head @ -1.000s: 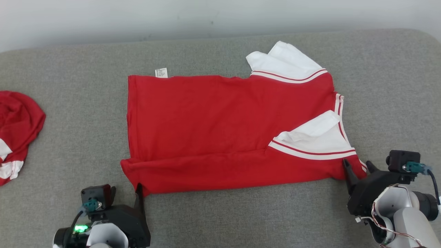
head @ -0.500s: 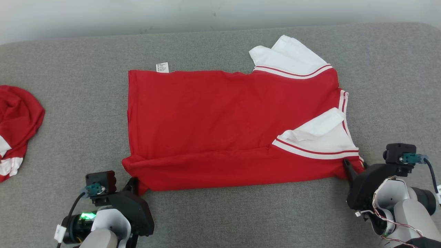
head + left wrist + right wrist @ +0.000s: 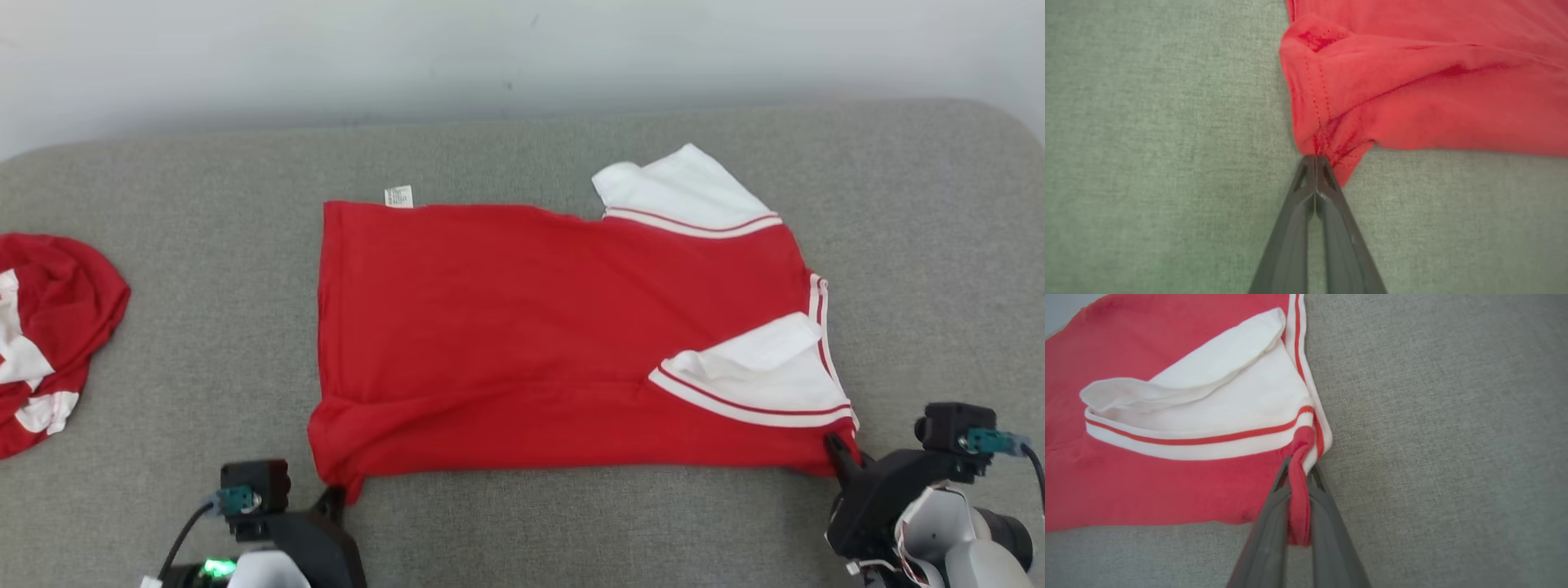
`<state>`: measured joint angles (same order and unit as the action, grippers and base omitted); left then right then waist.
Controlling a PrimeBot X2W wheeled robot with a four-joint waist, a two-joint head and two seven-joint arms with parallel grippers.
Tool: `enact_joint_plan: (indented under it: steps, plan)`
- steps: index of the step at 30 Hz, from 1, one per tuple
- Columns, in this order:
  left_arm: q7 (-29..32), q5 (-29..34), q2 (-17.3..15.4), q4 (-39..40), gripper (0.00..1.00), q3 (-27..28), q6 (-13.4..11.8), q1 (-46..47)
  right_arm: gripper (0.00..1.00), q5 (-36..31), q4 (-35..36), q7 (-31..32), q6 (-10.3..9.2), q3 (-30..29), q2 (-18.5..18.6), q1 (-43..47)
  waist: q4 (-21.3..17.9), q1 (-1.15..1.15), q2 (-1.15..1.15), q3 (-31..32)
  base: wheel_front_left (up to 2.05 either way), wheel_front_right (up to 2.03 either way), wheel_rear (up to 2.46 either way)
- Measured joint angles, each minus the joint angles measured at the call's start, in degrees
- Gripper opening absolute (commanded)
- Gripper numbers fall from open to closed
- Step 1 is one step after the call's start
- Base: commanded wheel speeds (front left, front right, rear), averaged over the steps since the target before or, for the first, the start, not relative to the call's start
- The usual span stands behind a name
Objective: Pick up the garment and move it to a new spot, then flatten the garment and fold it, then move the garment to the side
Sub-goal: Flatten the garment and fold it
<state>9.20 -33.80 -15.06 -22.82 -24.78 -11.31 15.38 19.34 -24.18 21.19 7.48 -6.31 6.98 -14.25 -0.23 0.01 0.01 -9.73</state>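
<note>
**Grey cushion (image 3: 939,245), red shirt (image 3: 531,327) pinched at two corners**

Left gripper (image 3: 1314,158) is closed tight on the shirt's near left hem corner. Right gripper (image 3: 1300,467) is clamped on a roll of red cloth at the near right corner, just beside the white sleeve (image 3: 1208,396). The shirt lies spread mid-cushion. Another red garment (image 3: 49,327) sits crumpled at the cushion's left edge.

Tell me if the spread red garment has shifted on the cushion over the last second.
Yes, slightly. The right end of the garment slid toward the robot: the gap between its white far sleeve and the back edge of the cushion widened.
</note>
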Motion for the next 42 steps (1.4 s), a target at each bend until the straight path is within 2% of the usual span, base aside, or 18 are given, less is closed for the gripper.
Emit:
enact_joint_plan:
  steps: [4,7,14,18,19,20,21,22,33,38,42]
  plan:
    - [2.4,-0.4,-1.4,4.0,0.00,-0.5,-1.0,-4.0,0.00,0.3,4.8,0.8,0.00,-0.9,-0.3,4.0,-0.1,0.00,0.00,2.0,0.00,0.00,0.00]
    - [5.2,-1.1,-2.4,8.5,0.00,-0.5,-3.0,-8.3,0.00,0.2,8.3,1.6,0.00,-2.1,-1.6,8.2,-0.3,0.00,0.00,3.7,0.00,0.00,0.00]
    - [9.2,-2.2,-3.4,16.1,0.00,-0.6,-6.8,-15.1,0.00,-0.8,10.4,2.3,0.00,-3.5,-2.9,11.7,-1.0,0.00,0.00,5.5,0.00,0.00,0.00]
    - [7.8,-2.3,-3.8,18.9,0.00,-0.3,-7.4,-16.4,0.00,-1.8,10.3,1.9,0.00,-4.3,-3.2,12.0,-1.0,0.00,0.00,5.8,0.00,0.00,0.00]
    - [6.9,-1.7,-3.9,19.3,0.04,-0.2,-7.3,-16.3,0.00,-1.8,10.3,1.6,0.00,-4.4,-3.3,12.0,-0.9,0.00,0.00,5.8,0.00,0.00,0.00]
    - [6.0,-1.3,-4.0,19.4,1.00,-0.2,-7.2,-16.1,0.56,-1.9,10.2,1.5,0.00,-4.3,-3.4,12.0,-0.8,0.00,0.00,5.8,0.00,0.00,0.00]
    - [5.3,-1.1,-4.1,19.4,1.00,-0.2,-6.9,-15.7,0.56,-1.9,10.1,1.3,0.00,-4.3,-3.4,11.9,-0.8,0.00,0.00,5.8,0.00,0.00,0.00]
    - [5.3,-1.1,-4.1,19.4,1.00,-0.2,-6.9,-15.7,1.00,-1.9,10.1,1.3,0.00,-4.3,-3.4,11.9,-0.8,0.00,0.00,5.8,0.00,0.00,0.00]
    - [-2.1,0.5,-3.8,18.1,1.00,1.1,-6.3,-13.6,1.00,-3.1,10.8,-2.0,0.00,-5.6,-3.7,10.2,-0.8,-0.01,0.00,5.9,0.00,0.00,0.00]
    - [-1.7,-0.1,-4.5,17.6,1.00,2.5,-5.7,-9.9,1.00,-3.5,12.4,-0.3,0.00,-5.9,-2.4,6.2,-0.6,-0.01,0.00,5.1,0.00,0.00,0.00]
    - [1.0,-0.4,-5.1,14.7,1.00,3.1,-4.4,-2.9,1.00,-3.7,11.6,4.1,0.00,-3.9,0.2,-0.5,-0.7,0.00,0.00,3.4,0.00,0.00,0.00]
